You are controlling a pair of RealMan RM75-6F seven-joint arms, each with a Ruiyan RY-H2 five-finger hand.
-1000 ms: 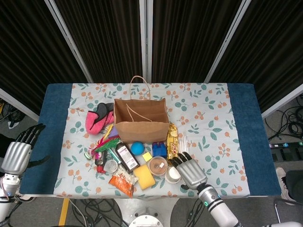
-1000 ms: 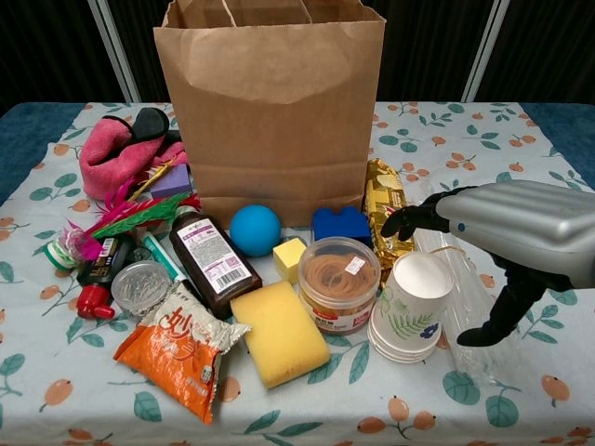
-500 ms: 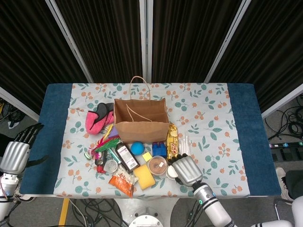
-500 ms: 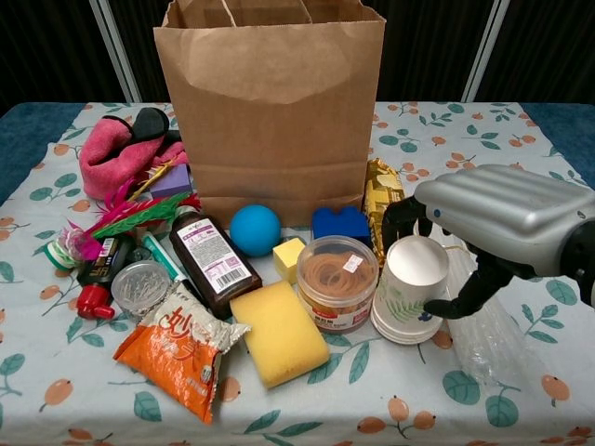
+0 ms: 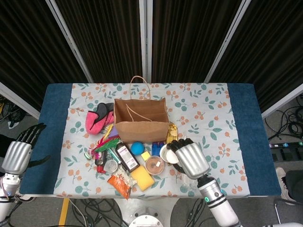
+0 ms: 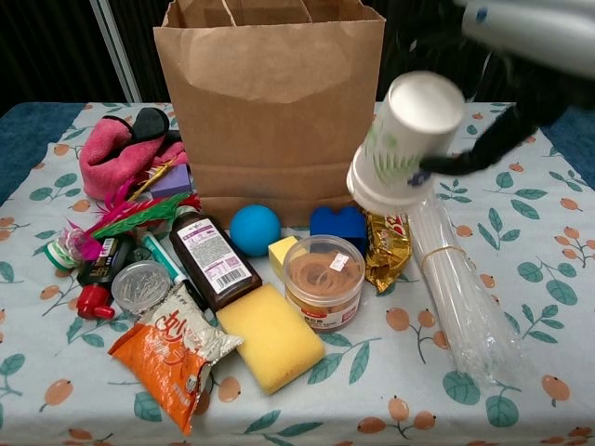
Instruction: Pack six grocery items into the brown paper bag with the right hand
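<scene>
Right hand point(image 5: 190, 159) holds a stack of paper cups point(image 6: 404, 141), fingers wrapped round it, lifted clear of the table. Stack tilts, open mouth down and to the left in chest view. It hangs just right of the brown paper bag point(image 6: 270, 111) and in front of it, at about the height of the bag's upper half.

Step in hand, as I judge it: carry cups over the bag mouth and drop them in. To do it well: raise more so the stack clears the rim, go left and far until centred over the opening, then let go low inside. Bag is unsupported paper, so a knock on the right wall could tip or shove it. Watch the handle point(image 5: 138, 80) at the far rim. Grip looks partial, tilt could let the stack slide; keep it firm, no fast swing.

Left hand point(image 5: 18, 152) sits off the left table edge, fingers apart, holds nothing.

Surface: floral cloth point(image 5: 208, 113) over a blue table point(image 5: 246, 123). Still lying near the bag: blue ball point(image 6: 255, 229), yellow sponge point(image 6: 270, 336), brown bottle point(image 6: 212, 262), round tub of rubber bands point(image 6: 323, 281), orange snack packet point(image 6: 169, 360), gold wrapper point(image 6: 388, 249), bundle of clear straws point(image 6: 460, 290), pink cloth point(image 6: 112, 153).

Room: dark curtain panels with pale frames behind, cables on the floor at right.
</scene>
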